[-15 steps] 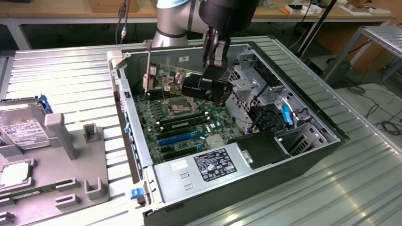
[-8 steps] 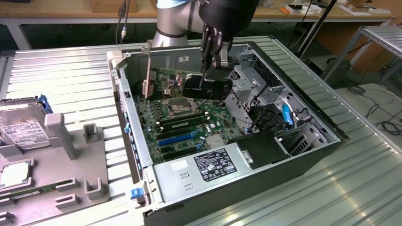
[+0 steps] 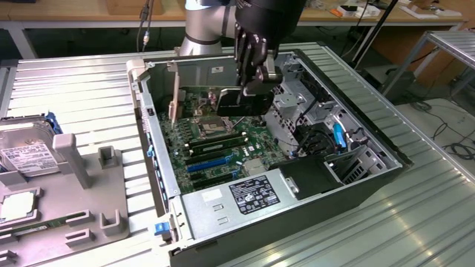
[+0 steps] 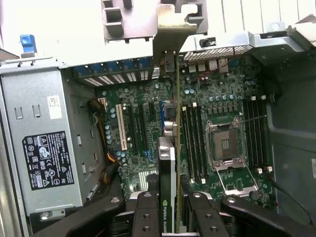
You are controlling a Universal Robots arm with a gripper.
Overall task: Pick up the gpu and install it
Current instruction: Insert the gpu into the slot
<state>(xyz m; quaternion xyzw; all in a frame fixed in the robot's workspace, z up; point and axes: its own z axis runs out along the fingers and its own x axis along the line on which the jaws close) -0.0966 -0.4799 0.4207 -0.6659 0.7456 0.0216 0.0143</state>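
My fingers [image 4: 146, 217] are clenched on the gpu [image 4: 167, 168], which sits edge-on between them. The gripper [image 3: 256, 82] holds the card above the motherboard [image 3: 222, 142], clear of its slots. The grey power supply [image 3: 237, 194] lies just beside the motherboard, inside the open case [image 3: 386, 161].

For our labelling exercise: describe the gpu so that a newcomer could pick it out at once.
Find the open computer case on the slatted table. Above its green motherboard the gripper clamps the gpu, a flat black slab held in the air, unlike the memory sticks seated in slots.
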